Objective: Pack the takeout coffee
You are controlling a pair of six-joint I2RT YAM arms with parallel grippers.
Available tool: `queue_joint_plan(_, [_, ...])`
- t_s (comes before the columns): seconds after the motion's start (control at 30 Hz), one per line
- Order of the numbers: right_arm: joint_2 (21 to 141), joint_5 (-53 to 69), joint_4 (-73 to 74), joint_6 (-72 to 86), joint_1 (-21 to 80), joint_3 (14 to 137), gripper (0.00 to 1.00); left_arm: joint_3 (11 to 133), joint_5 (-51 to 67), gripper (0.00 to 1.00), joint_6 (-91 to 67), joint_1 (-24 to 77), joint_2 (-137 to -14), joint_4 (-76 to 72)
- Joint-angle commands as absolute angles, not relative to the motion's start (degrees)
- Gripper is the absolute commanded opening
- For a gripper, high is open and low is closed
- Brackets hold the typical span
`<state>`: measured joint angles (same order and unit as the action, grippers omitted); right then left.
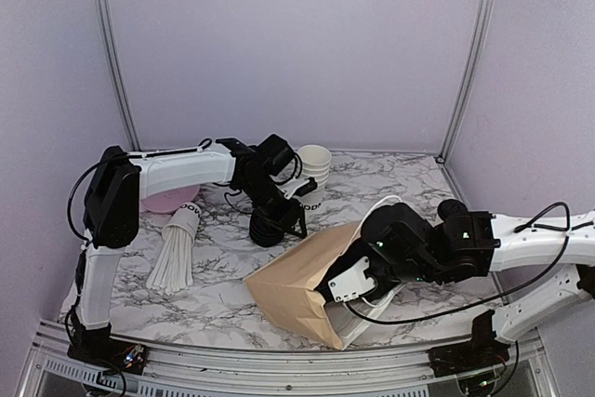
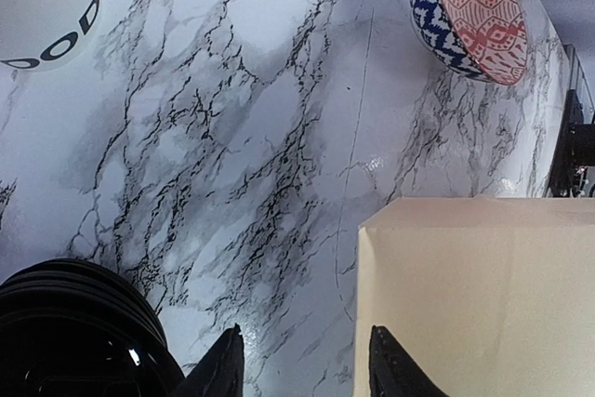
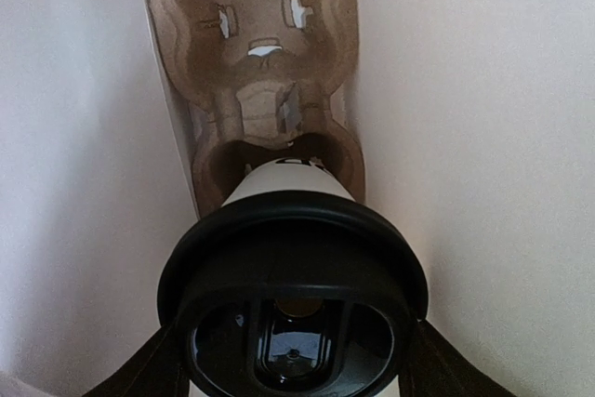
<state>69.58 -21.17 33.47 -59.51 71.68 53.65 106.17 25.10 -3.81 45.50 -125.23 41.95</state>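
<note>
Right wrist: right tool (image 3: 294,371) clamps takeout coffee (image 3: 292,253) inside bag (image 3: 469,90).

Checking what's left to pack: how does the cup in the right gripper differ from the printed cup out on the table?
The gripped cup is inside the brown bag; the table cup is outside on the marble table. The right gripper holds the gripped cup; nothing holds the table cup. Both are white with black lettering.

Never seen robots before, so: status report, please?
Left gripper open, empty, beside black plastic lid. Right gripper grips black-lidded white paper cup inside brown paper bag. Nothing blocking.
</note>
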Motion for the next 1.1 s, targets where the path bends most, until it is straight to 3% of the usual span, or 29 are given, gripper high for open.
queue_joint_plan(0.0, [70.43,-20.8,29.61,-60.66,71.39,53.94,0.34,107.65,26.55,0.46,-2.52,45.46,-126.93,44.14])
queue_joint_plan(0.4, [71.14,-20.47,29.15,-61.94,71.37,54.06,0.34,107.93,30.16,0.43,-1.41,45.52,-128.18,44.93])
queue_joint_plan(1.07, [74.78,-17.78,41.1,-60.39,72.28,63.44,0.34,107.72,40.57,0.43,3.52,48.3,-129.46,47.07])
